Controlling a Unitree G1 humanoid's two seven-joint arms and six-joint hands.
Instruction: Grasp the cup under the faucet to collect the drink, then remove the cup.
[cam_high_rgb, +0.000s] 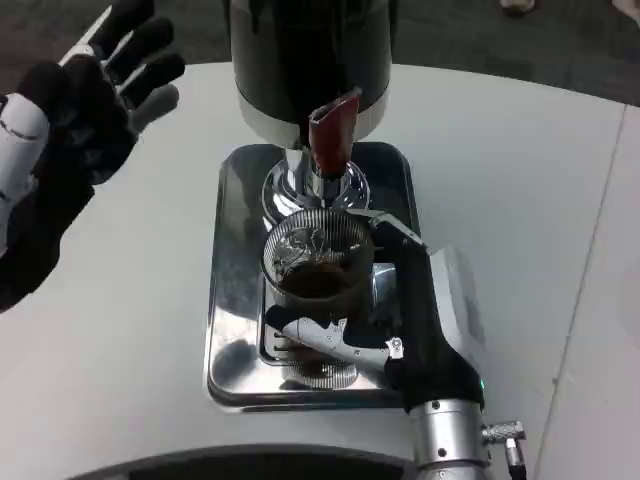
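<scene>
Right hand (385, 325) wraps the ribbed glass cup (318, 262), holding it above the steel drip tray (228, 300) just below the dispenser's red tap lever (332, 133) to catch dark drink; left hand (75, 115) spread, empty, well left of dispenser

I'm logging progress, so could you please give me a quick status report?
Right hand grips ribbed clear glass cup with brown drink, under red faucet. Left hand open, raised clear. Nothing in the way.

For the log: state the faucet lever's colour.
Red; the faucet lever shows best in the head view, above the cup.
</scene>
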